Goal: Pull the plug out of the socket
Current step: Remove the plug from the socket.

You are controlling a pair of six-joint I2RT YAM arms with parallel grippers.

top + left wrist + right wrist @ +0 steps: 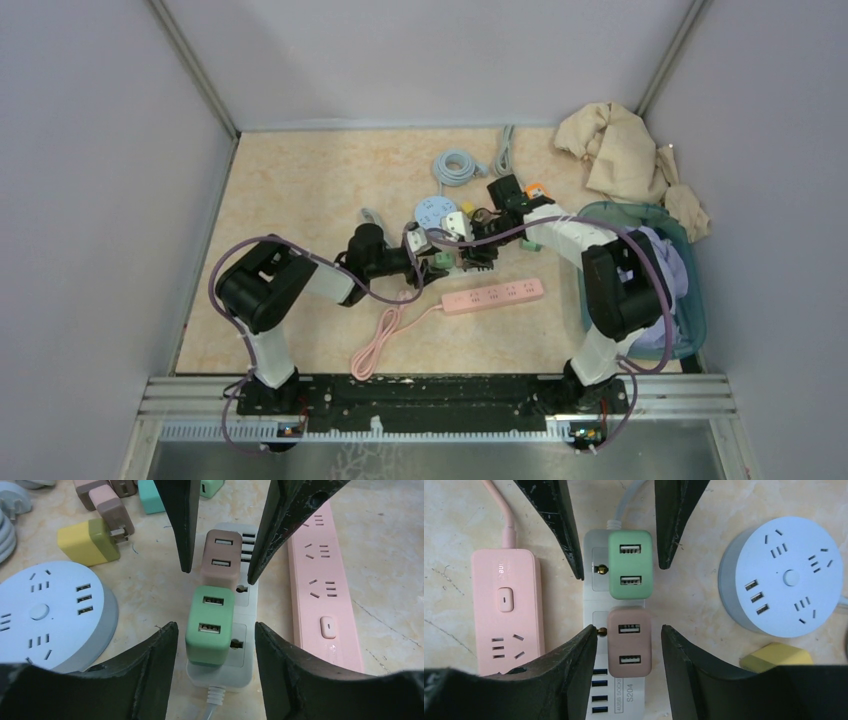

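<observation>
The brown plug [221, 560] sits in the white power strip [220, 676], beside the green plug [209, 625] that is nearer the strip's cable [212, 702]. My left gripper [220, 572] is spread around the green plug, a gap on each side. My right gripper [619, 570] flanks the strip at the brown plug; whether it presses, I cannot tell. I judge this is the grasping step: next I must pinch the brown plug squarely and pull straight up from the strip.
</observation>
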